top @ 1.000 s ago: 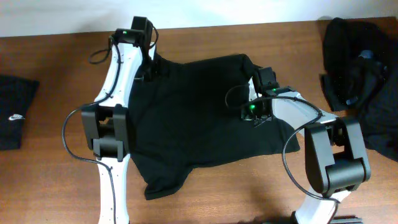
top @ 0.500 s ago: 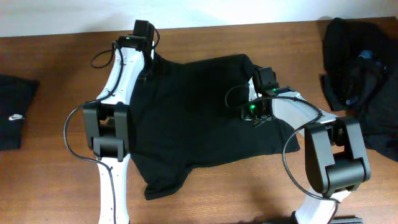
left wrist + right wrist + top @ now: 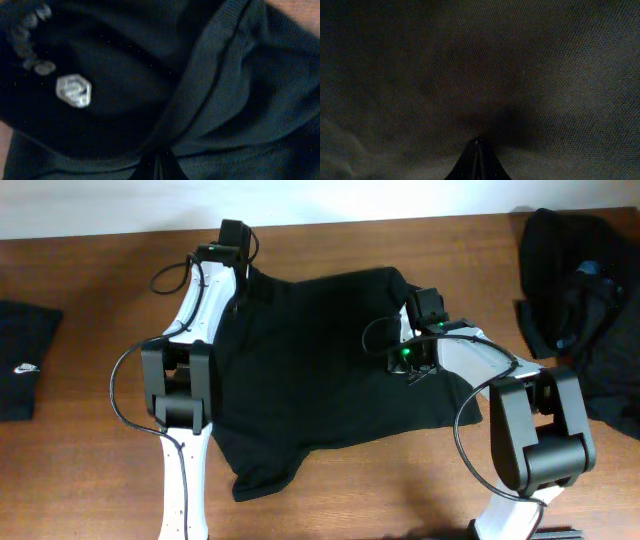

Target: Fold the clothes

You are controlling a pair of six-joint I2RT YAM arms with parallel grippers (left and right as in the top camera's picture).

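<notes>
Lowered toward the table since a second ago: my left end effector [image 3: 157, 164], pressed together, pinching gathered cloth of the black T-shirt [image 3: 320, 370]. Right end effector [image 3: 478, 150] pressed together against that shirt, which lies spread on the brown table [image 3: 90, 290]. Folded black garment [image 3: 25, 360] at left edge; dark clothes heap [image 3: 580, 290] at right; white wall [image 3: 100, 205] behind.

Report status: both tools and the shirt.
Left tool shut on spread T-shirt, far left corner. Right tool shut on its right side. Folded garment left, clothes pile right, both apart.
</notes>
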